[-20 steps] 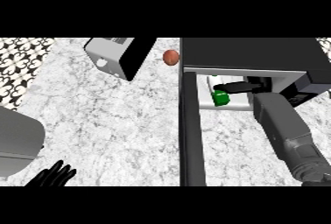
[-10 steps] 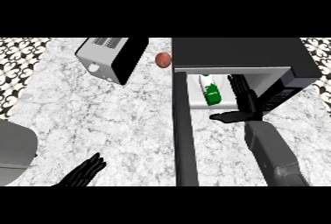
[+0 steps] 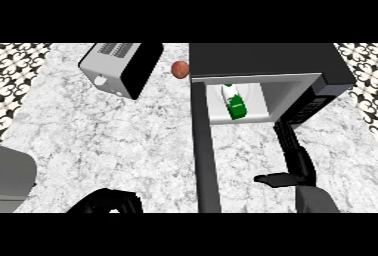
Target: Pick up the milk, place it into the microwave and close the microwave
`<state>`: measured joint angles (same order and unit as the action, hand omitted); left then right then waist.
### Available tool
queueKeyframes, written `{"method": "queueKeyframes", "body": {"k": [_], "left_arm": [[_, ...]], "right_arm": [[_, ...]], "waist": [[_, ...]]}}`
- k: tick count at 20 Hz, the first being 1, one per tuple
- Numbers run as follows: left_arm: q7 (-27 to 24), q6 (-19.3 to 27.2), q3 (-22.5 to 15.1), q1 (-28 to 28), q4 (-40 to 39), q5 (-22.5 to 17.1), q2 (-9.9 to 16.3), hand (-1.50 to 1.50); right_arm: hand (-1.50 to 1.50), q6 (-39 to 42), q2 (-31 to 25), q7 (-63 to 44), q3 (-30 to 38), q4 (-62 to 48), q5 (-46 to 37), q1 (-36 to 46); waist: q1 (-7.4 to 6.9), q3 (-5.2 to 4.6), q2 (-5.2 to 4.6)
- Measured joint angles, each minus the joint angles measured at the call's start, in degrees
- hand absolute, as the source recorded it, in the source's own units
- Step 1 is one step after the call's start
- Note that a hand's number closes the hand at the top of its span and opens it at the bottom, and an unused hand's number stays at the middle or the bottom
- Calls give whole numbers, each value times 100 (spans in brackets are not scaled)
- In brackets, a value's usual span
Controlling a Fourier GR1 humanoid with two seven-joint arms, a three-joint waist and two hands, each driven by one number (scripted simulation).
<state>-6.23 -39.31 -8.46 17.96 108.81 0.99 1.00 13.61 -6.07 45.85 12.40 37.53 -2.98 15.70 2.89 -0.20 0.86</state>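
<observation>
The milk (image 3: 233, 101), a white and green carton, lies inside the microwave (image 3: 295, 65), whose cavity faces me. Its dark door (image 3: 206, 150) stands open, swung out toward me on the left side. My right hand (image 3: 294, 160) is out of the cavity, in front of the control panel, fingers straight and pointing at the microwave, thumb out to the left, holding nothing. My left hand (image 3: 109, 202) shows at the lower edge, left of the door, fingers curled and holding nothing.
A silver and black toaster (image 3: 119, 67) stands at the back left. A brown round item (image 3: 179, 69) lies between the toaster and the microwave. A grey object (image 3: 15, 182) shows at the left edge. Marble counter (image 3: 111, 140) spreads between them.
My right hand has let go of the milk and drawn back out of the microwave toward me. The milk stays inside. My left hand has curled its fingers.
</observation>
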Motion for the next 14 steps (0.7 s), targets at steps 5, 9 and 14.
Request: {"method": "queueKeyframes", "body": {"k": [5,9,14], "left_arm": [[-59,317,-352,-498,-515,542,-69,150],[-256,556,-603,-1053,-1098,974,-83,150],[-528,1038,-1156,-1557,-1862,1222,-95,150]], "right_arm": [[-150,198,-86,-52,-99,1289,168,-1336],[-150,503,-309,-112,-20,2286,455,-2360],[-150,824,-575,-229,176,3424,926,-3582]], "waist": [[9,-2,-20],[7,-1,-44],[-74,5,-67]]}}
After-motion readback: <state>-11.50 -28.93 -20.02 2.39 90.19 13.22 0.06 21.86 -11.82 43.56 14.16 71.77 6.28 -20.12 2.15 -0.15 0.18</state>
